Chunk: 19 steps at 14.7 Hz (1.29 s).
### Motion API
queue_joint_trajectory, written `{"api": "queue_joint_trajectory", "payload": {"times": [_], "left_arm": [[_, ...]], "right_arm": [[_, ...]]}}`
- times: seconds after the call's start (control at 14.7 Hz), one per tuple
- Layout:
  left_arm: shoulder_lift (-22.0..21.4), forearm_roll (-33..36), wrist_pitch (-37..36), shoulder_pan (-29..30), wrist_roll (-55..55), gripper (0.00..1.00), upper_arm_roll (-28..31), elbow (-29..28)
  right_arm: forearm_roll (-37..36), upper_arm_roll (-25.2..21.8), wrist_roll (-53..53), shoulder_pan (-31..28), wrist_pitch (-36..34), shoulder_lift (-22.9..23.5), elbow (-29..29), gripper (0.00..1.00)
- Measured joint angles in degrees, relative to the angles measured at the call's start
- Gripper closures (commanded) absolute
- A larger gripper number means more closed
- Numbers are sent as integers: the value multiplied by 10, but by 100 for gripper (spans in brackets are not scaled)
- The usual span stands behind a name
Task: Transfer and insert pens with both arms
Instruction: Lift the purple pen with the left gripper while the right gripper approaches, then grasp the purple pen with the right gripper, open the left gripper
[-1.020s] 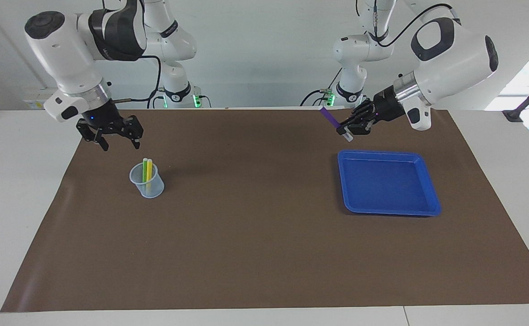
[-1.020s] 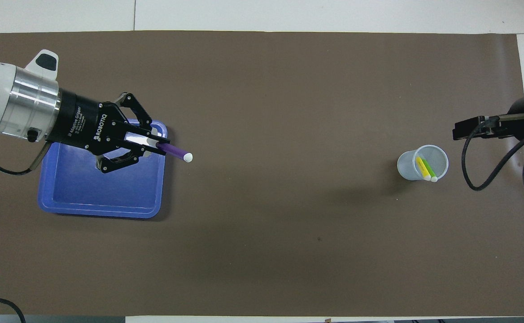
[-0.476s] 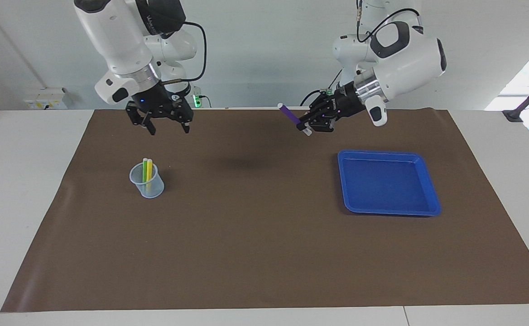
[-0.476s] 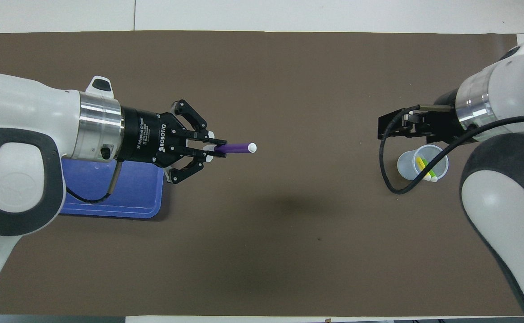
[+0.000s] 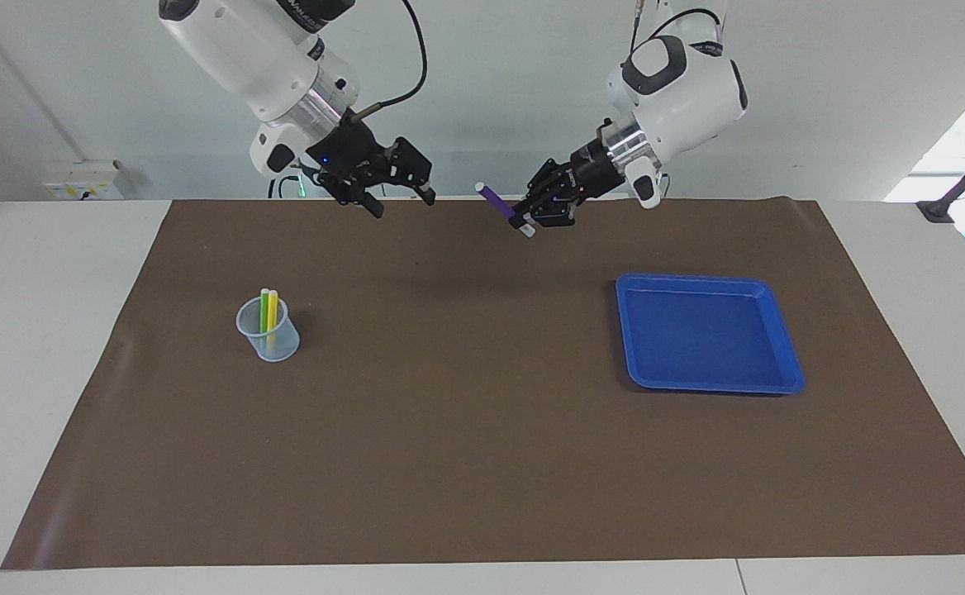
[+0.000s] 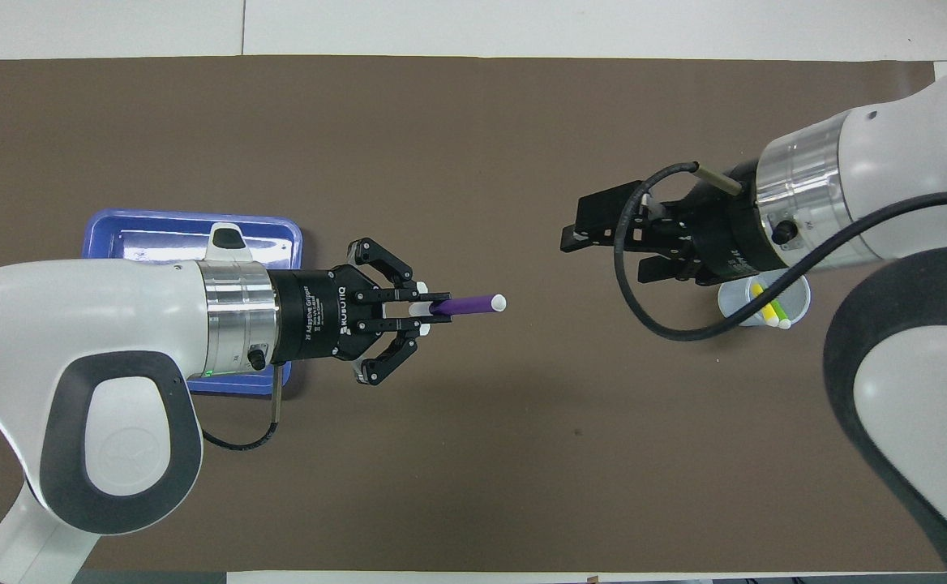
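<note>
My left gripper (image 5: 524,223) is shut on the purple pen (image 5: 495,199) near its pale end and holds it in the air over the middle of the mat, pointing toward the right arm; both show in the overhead view, gripper (image 6: 433,307) and pen (image 6: 469,305). My right gripper (image 5: 404,204) is open and empty, raised over the mat, facing the pen with a gap between them; in the overhead view it (image 6: 599,253) partly covers the cup. The yellow pen (image 5: 273,307) and green pen (image 5: 264,306) stand in a clear plastic cup (image 5: 268,330).
An empty blue tray (image 5: 701,281) lies toward the left arm's end of the table, partly under the left arm in the overhead view (image 6: 190,217). A brown mat (image 5: 482,430) covers the table. My two white arms reach over the table.
Both arms swung toward the middle of the table, and the right one rose. The left gripper carried the purple pen away from over the tray; the right gripper left the cup's side and turned toward the pen.
</note>
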Motion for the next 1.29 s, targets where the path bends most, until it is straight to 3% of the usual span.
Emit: {"api": "queue_joint_trajectory", "payload": {"times": [0.48, 0.88, 0.95, 1.22, 1.29], "left_arm": [[-5, -14, 56, -24, -30, 100, 1, -18], [-6, -22, 67, -30, -39, 100, 1, -23], [-6, -23, 68, -30, -41, 100, 1, -24], [-6, -24, 70, -30, -43, 100, 1, -24], [-6, -24, 70, -30, -43, 100, 1, -24]], "right_arm": [[7, 71, 10, 1, 50, -1, -22, 0], [7, 85, -7, 1, 89, -2, -52, 3], [7, 85, -7, 1, 90, -2, -53, 13], [6, 85, -8, 1, 90, -3, -53, 92], [6, 85, -8, 1, 90, -3, -53, 100]]}}
